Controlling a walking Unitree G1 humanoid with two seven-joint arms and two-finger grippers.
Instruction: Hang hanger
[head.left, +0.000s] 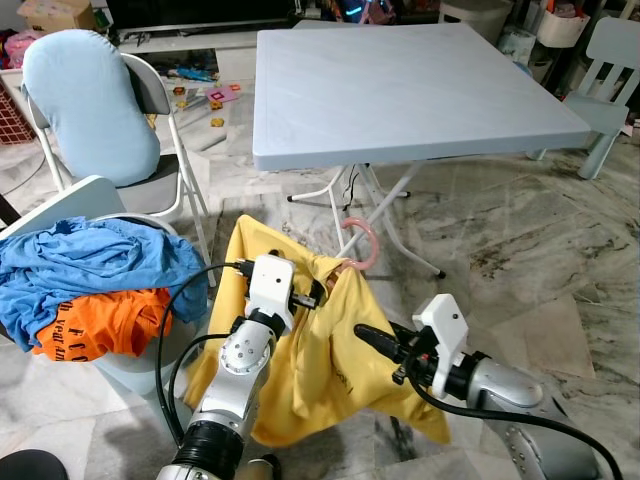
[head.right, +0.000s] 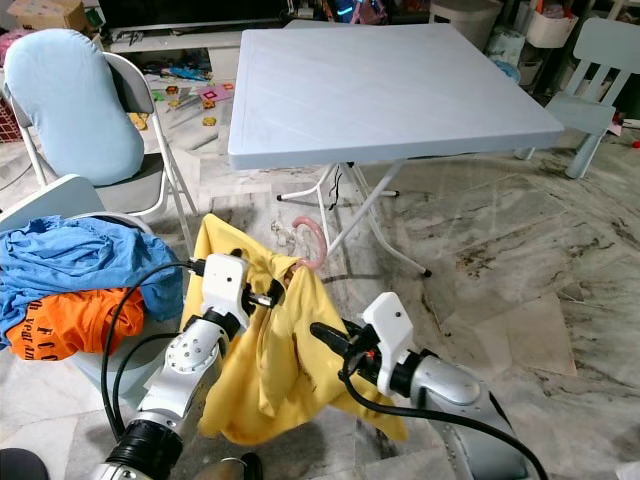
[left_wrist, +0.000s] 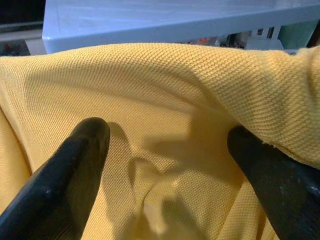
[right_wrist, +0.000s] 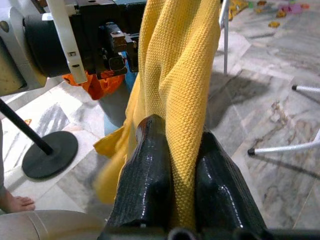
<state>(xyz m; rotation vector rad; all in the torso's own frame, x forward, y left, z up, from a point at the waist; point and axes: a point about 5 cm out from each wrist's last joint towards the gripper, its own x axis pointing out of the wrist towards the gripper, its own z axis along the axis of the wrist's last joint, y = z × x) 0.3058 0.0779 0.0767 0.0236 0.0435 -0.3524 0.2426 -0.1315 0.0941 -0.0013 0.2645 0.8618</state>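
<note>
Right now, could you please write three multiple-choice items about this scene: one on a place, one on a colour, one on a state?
1. Where does the pile of blue and orange clothes lie?
A. on the table
B. to the robot's left
C. on the folding chair

2. What colour is the hanger hook that sticks out of the yellow shirt?
A. pink
B. green
C. black

3. How is the right gripper?
A. open, apart from the shirt
B. shut on the hook
C. shut on the yellow shirt

Answers: 1 B, the pile sits left of the left gripper. 2 A, the hook is pink. 3 C, the right wrist view shows cloth pinched between both fingers.
</note>
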